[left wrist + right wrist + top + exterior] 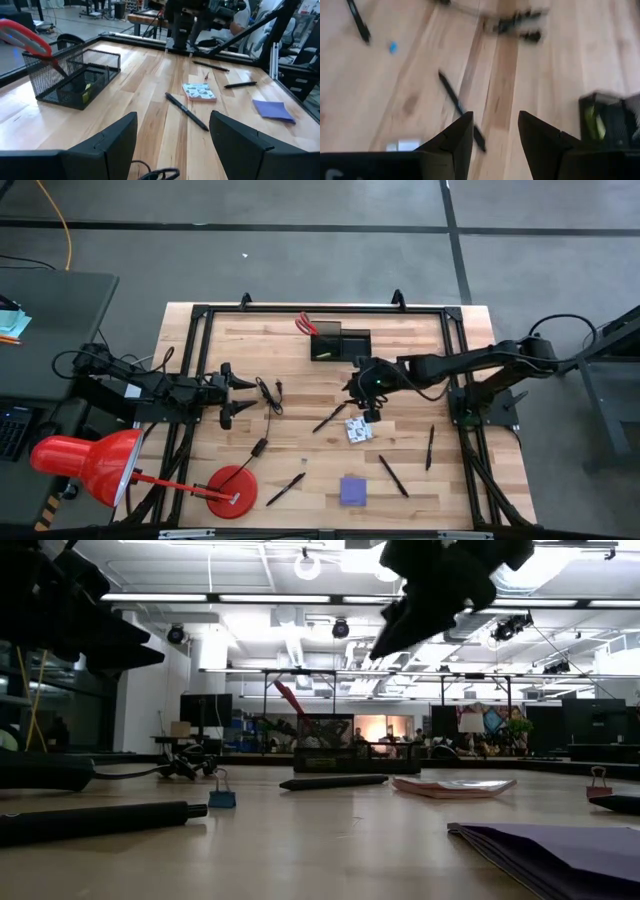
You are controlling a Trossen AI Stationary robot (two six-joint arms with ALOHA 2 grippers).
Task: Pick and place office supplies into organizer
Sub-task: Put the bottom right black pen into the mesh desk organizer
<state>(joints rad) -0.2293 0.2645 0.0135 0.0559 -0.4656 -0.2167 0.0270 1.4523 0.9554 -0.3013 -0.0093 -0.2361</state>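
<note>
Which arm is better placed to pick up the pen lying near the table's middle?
Right. The right gripper hovers open just beside that pen, which shows below its fingers in its wrist view; the left gripper waits open farther off.

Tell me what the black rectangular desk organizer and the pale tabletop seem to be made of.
The black rectangular desk organizer looks like wire mesh, likely metal with a matte black coat: you can see through its gridded walls. The pale tabletop looks like wooden butcher block with a smooth, slightly glossy finish: long joined planks with visible grain.
</note>
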